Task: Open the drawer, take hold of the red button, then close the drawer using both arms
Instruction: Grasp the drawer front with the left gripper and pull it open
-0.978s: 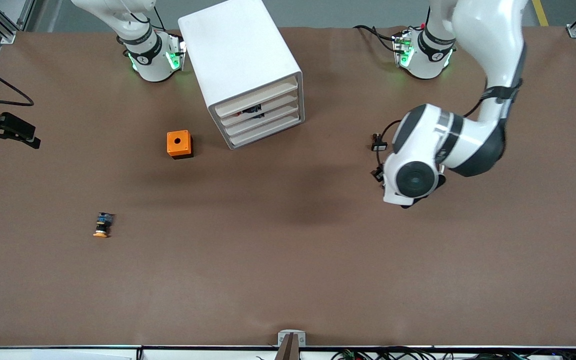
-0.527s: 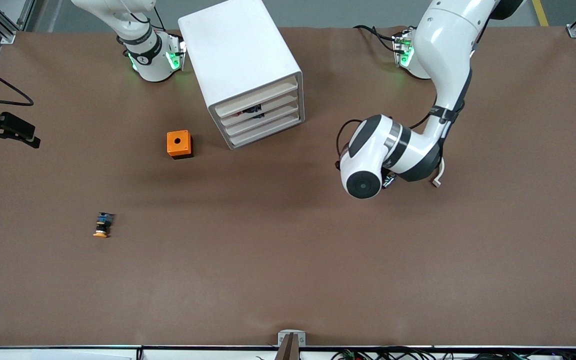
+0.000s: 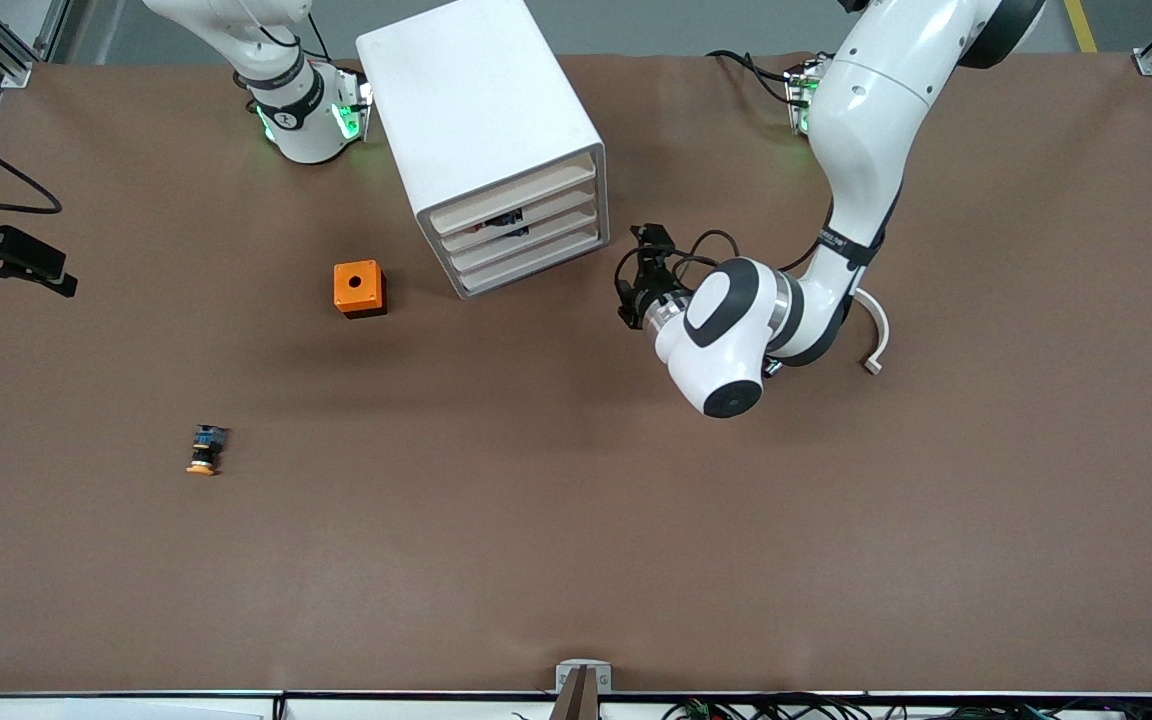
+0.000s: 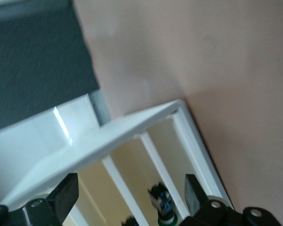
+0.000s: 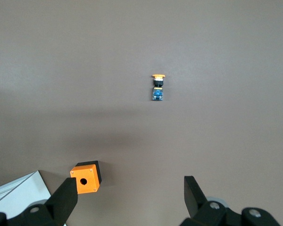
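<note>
The white cabinet (image 3: 476, 110) stands near the arms' bases, and its four cream drawer fronts are all pushed in. The second drawer (image 3: 551, 208) has a small dark part (image 3: 506, 218) showing in the gap above its front; a bit of red shows beside it. My left gripper (image 3: 628, 276) is open and empty, well above the table, facing the drawer fronts from a short way off. In the left wrist view the left gripper (image 4: 130, 197) frames the cabinet's (image 4: 89, 141) fronts and a black-and-blue part (image 4: 162, 203). My right gripper (image 5: 130, 197) is open and empty, high over the table, and the right arm waits.
An orange cube with a hole (image 3: 358, 288) sits beside the cabinet toward the right arm's end, also seen in the right wrist view (image 5: 86, 177). An orange-capped button (image 3: 204, 450) lies nearer the front camera, likewise in the right wrist view (image 5: 157, 87). My black right gripper sticks in at the table's edge.
The left arm has swung toward the cabinet and turned its wrist, so the open left gripper now faces the drawer fronts. Nothing else has moved.
</note>
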